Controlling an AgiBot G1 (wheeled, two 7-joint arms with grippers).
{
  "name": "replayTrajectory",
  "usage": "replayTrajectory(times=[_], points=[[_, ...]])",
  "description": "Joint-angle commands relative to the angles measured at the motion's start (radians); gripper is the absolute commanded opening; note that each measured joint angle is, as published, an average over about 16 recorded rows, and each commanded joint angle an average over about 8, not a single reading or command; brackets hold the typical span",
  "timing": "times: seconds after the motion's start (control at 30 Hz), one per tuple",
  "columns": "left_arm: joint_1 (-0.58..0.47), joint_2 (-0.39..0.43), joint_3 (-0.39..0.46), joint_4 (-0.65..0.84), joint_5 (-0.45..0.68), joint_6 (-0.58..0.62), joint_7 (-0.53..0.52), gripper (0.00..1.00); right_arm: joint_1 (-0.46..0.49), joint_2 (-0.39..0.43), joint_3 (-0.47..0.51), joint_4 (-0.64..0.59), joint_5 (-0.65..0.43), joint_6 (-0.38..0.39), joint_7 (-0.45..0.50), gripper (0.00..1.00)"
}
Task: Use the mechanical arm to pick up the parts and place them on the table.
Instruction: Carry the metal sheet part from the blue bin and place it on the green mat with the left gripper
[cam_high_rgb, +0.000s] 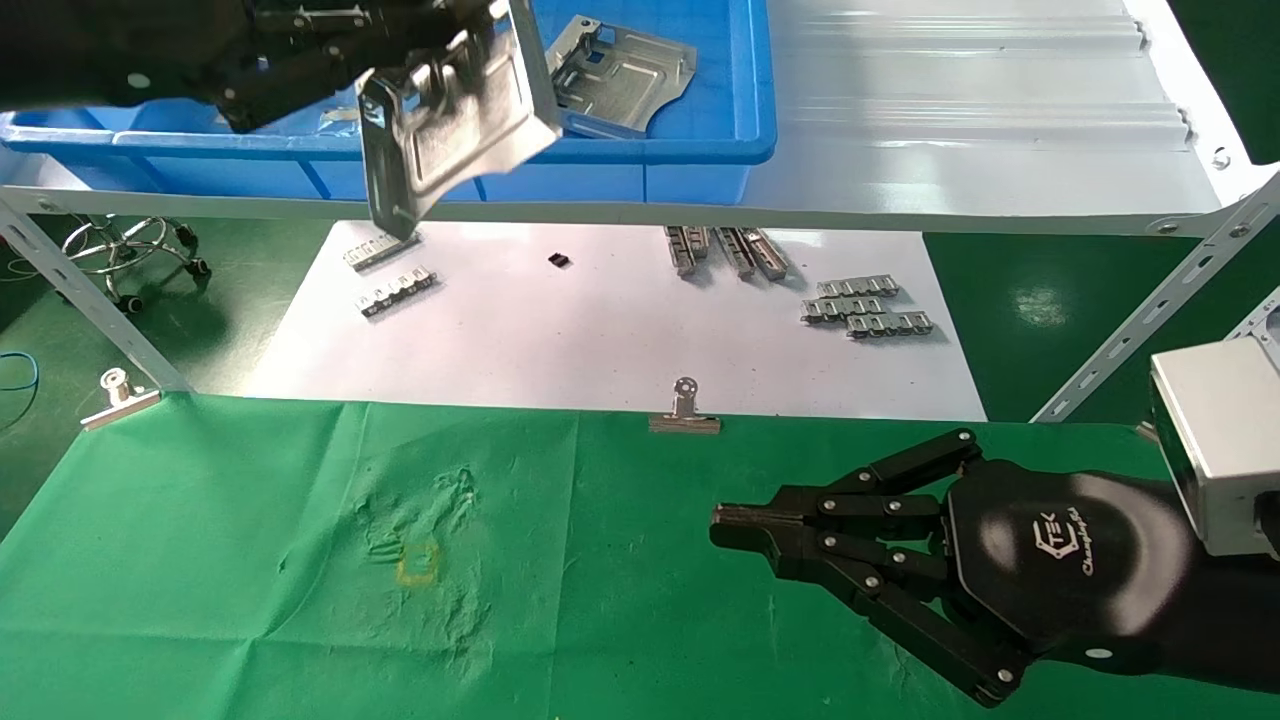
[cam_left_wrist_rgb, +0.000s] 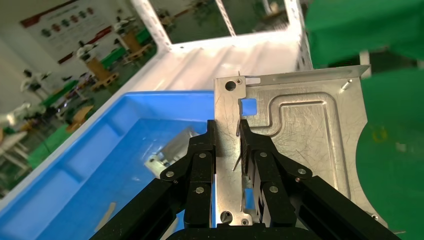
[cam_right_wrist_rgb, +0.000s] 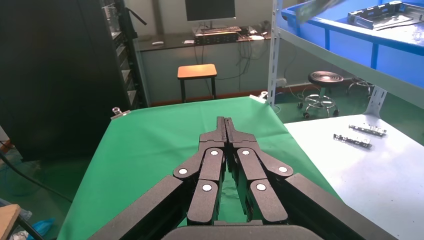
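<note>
My left gripper (cam_high_rgb: 440, 60) is shut on the edge of a silver stamped plate (cam_high_rgb: 450, 125) and holds it in the air, tilted, over the front rim of the blue bin (cam_high_rgb: 700, 150). In the left wrist view the fingers (cam_left_wrist_rgb: 250, 145) clamp the plate (cam_left_wrist_rgb: 310, 135) on both faces. A second plate (cam_high_rgb: 620, 75) lies in the bin. My right gripper (cam_high_rgb: 722, 525) is shut and empty, parked high over the green cloth table (cam_high_rgb: 250, 560) at the right; it also shows in the right wrist view (cam_right_wrist_rgb: 225, 122).
The bin stands on a glossy white shelf (cam_high_rgb: 980, 120) with slanted metal legs (cam_high_rgb: 90, 300). Below it, a white sheet (cam_high_rgb: 600, 340) carries several narrow toothed strips (cam_high_rgb: 865, 305). Binder clips (cam_high_rgb: 685, 415) pin the cloth's far edge. A faint yellow square (cam_high_rgb: 418, 562) marks the cloth.
</note>
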Motion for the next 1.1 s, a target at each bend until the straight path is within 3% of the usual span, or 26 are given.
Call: replayTrajectory(times=[0.03, 0.4, 0.67, 1.1], points=[[0.019, -0.01, 0.011, -0.042, -0.011, 0.015, 0.028, 0.0, 0.0, 0.0, 0.0, 0.0, 0.0, 0.0, 0.0, 0.0], [0.169, -0.184, 0.232, -0.42, -0.138, 0.012, 0.035, 0.0, 0.0, 0.0, 0.0, 0.0, 0.0, 0.0, 0.0, 0.0], [0.195, -0.244, 0.423, -0.517, -0.105, -0.015, -0.001, 0.0, 0.0, 0.0, 0.0, 0.0, 0.0, 0.0, 0.0, 0.0], [0.301, -0.255, 0.497, -0.578, 0.031, -0.231, -0.039, 0.0, 0.0, 0.0, 0.0, 0.0, 0.0, 0.0, 0.0, 0.0]])
